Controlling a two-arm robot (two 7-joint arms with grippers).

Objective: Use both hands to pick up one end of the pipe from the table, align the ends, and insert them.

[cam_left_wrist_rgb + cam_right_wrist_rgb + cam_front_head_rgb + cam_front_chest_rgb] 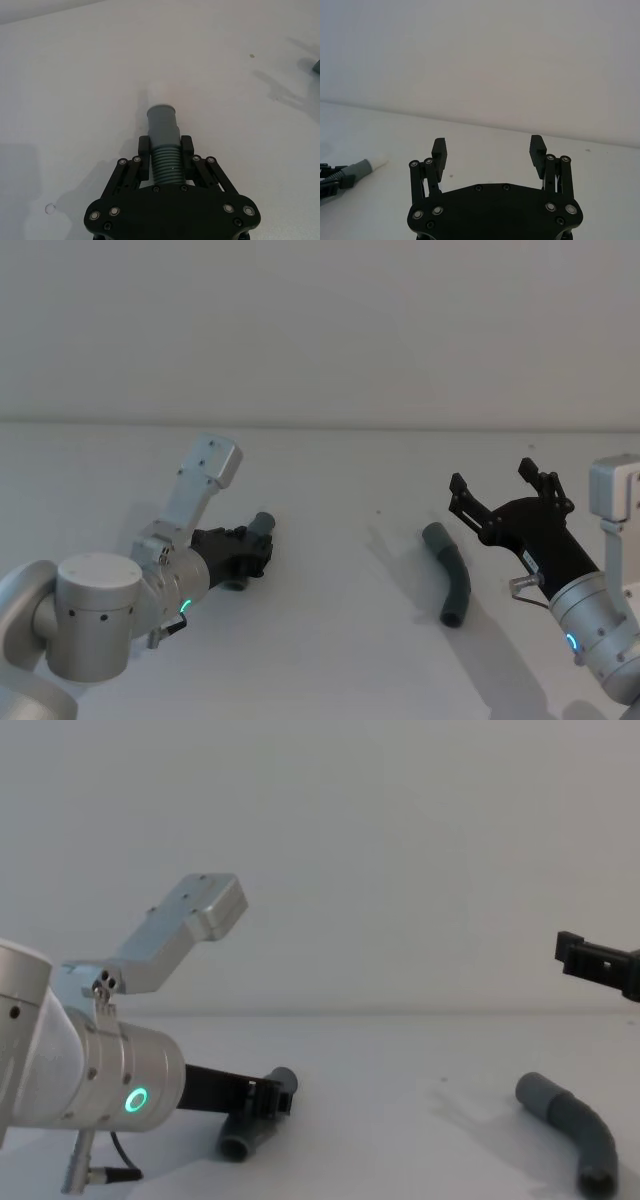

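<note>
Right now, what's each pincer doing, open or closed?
Left pincer: closed on the ribbed part of one pipe piece.
Right pincer: open, holding nothing.

Head camera looks down on the table point(330, 660); chest camera sights low across it toward the wall point(400, 840). Wrist cameras sit close behind the left claw point(166, 146) and right claw point(488, 147). Head and chest views share the gripped hose point(262, 523) and loose hose point(452, 575).

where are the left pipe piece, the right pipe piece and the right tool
left pipe piece point(162, 120), left wrist view, on its grey cuff
right pipe piece point(455, 576), head view, on its bend
right tool point(488, 147), right wrist view, midway between its open fingertips
</note>
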